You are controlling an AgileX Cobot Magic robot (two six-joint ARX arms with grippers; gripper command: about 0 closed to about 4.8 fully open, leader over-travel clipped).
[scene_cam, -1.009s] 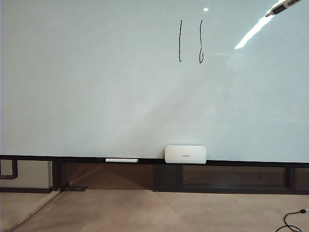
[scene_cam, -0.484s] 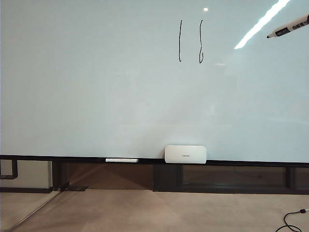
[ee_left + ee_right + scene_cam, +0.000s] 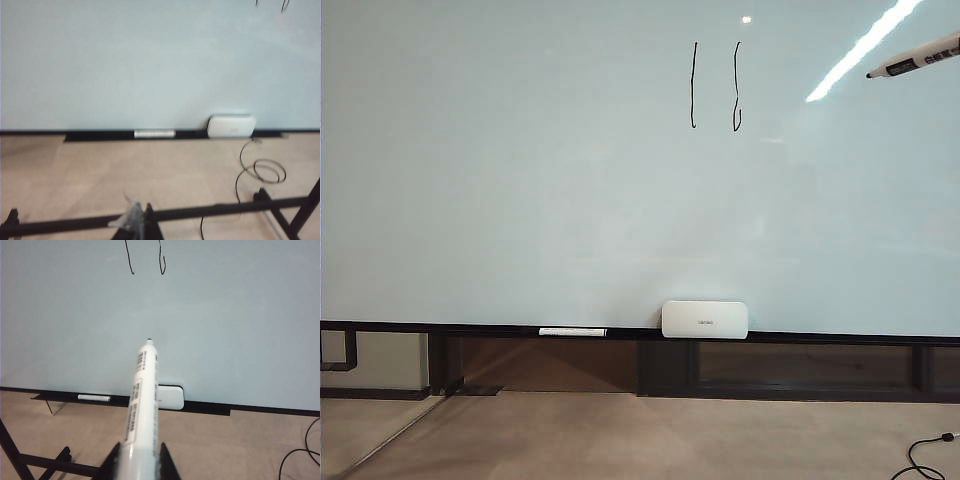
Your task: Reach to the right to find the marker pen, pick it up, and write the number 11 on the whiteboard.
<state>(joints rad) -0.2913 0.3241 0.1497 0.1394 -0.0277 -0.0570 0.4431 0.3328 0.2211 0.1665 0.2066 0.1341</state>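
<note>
Since earlier frames, marker pen (image 3: 918,58) dropped lower at exterior view's right edge, tip now flatter.

Whiteboard (image 3: 520,170) ahead of both claws; number 11 (image 3: 715,86) complete, above and beyond pen tip.

Right claw (image 3: 136,460) clamped on pen barrel. Judgement: retreat straight back, tip off board.

Left claw (image 3: 136,220) low; opening indiscernible.

Pen label: barcode-like print, illegible. White box (image 3: 704,319): logo unreadable.

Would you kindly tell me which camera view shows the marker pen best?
The right wrist view: the marker pen runs nearly full length from the right pincer, which is shut on it, to its dark tip. The exterior view catches only its tip end at the edge. The left wrist view shows none of it.
</note>
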